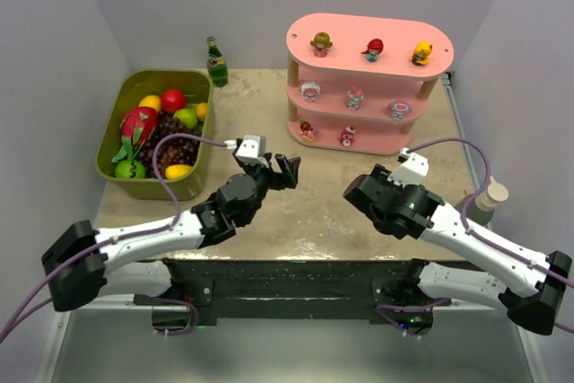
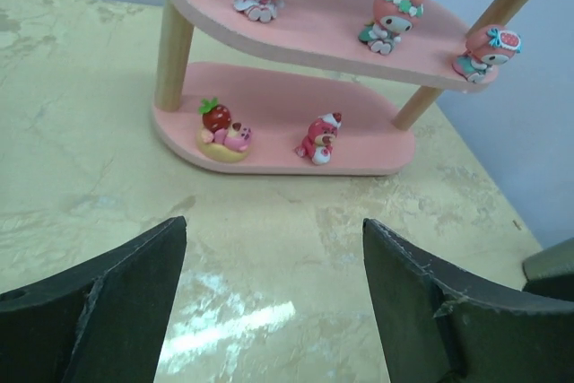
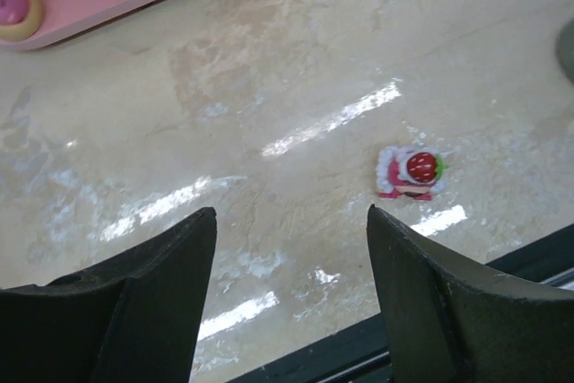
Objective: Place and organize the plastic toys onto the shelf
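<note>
The pink shelf [image 1: 350, 33] stands at the back right. Three plastic toys sit on its top board, among them a brown-haired one [image 1: 320, 44] and a yellow one [image 1: 421, 53]. Three more sit on the middle board [image 2: 392, 17], and two on the bottom board [image 2: 319, 139]. One pink and white toy with a strawberry cap [image 3: 411, 172] lies on the table, just beyond my right gripper's right fingertip. My right gripper [image 3: 291, 213] is open over bare table near the front edge. My left gripper [image 2: 273, 226] is open and empty, facing the shelf's left end [image 2: 278, 105] from a distance.
An olive-green bin [image 1: 117, 145] full of toy fruit stands at the left. A green bottle [image 1: 216, 62] is behind it. A beige capped bottle [image 1: 489, 199] stands at the table's right edge. The table's dark front edge [image 3: 359, 347] runs just below my right gripper.
</note>
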You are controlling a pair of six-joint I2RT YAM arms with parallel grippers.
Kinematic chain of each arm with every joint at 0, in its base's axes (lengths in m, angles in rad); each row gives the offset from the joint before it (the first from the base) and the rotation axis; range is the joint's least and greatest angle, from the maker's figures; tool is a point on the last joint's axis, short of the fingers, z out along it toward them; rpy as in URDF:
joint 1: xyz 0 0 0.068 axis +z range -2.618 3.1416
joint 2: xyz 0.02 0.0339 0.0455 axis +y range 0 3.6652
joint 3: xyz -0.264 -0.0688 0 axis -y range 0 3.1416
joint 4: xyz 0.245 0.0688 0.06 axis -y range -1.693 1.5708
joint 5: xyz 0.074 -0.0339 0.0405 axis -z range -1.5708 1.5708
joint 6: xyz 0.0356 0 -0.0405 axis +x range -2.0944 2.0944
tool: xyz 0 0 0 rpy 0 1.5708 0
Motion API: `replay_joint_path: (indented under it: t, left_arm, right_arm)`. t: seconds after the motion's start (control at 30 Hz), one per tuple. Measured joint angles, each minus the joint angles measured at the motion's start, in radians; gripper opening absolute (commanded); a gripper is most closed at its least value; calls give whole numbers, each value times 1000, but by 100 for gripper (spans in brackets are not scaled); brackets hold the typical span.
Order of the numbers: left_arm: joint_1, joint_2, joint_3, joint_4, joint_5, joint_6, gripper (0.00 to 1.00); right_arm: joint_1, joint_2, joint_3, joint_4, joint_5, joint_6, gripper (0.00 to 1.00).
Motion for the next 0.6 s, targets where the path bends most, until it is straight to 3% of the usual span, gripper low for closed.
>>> replay_joint_path:
  t: [0.27,0.6]
  left_arm:
    - [-1,-322,-119,-188,124,-64,86]
    - [-1,-456,-130,-301,299,-93,87]
  right_arm:
    - [-149,-45,-51,-77,-21,17,64]
    - [-382,16,-223,66,-150,-29,70]
